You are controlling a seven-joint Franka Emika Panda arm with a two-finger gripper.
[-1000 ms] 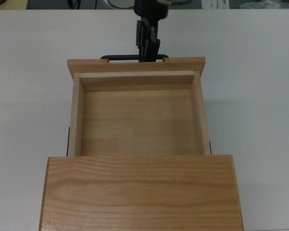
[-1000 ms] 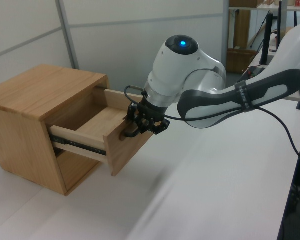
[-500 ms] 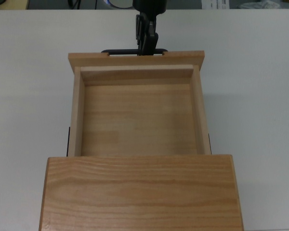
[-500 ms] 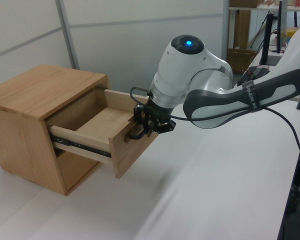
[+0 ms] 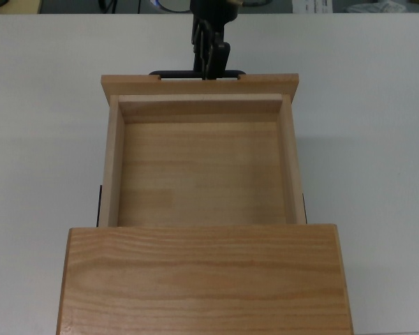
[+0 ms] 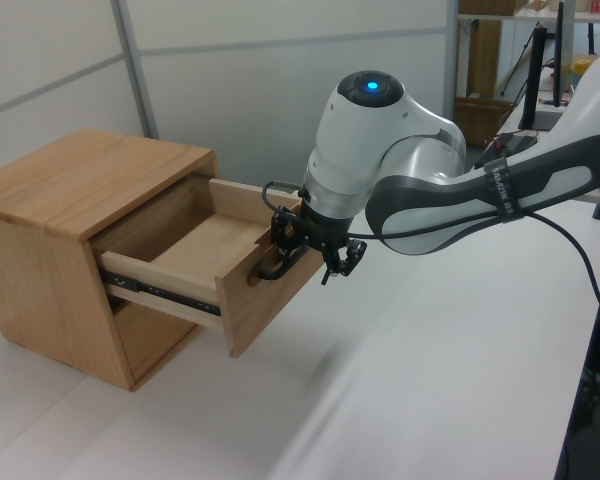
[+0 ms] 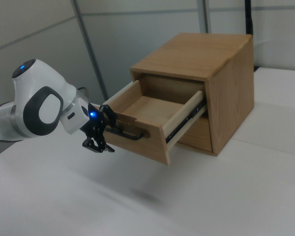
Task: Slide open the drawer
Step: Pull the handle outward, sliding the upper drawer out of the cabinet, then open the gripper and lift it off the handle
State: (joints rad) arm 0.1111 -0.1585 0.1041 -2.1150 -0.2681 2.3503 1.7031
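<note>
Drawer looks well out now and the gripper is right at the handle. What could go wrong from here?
1. The gripper has opened right beside the handle; backing off at an angle could snag a finger on the bar and jerk the drawer.
2. The drawer is far out on its rails; any further pull might hit the stops and drag the cabinet across the table.

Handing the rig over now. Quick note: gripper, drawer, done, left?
Gripper: open, at the black handle, not clamped on it.
Drawer: pulled well out of the cabinet on its side rails, empty inside.
Done: the drawer is slid open.
Left: probably just back the arm away from the handle; pull further only if full extension is wanted.
</note>
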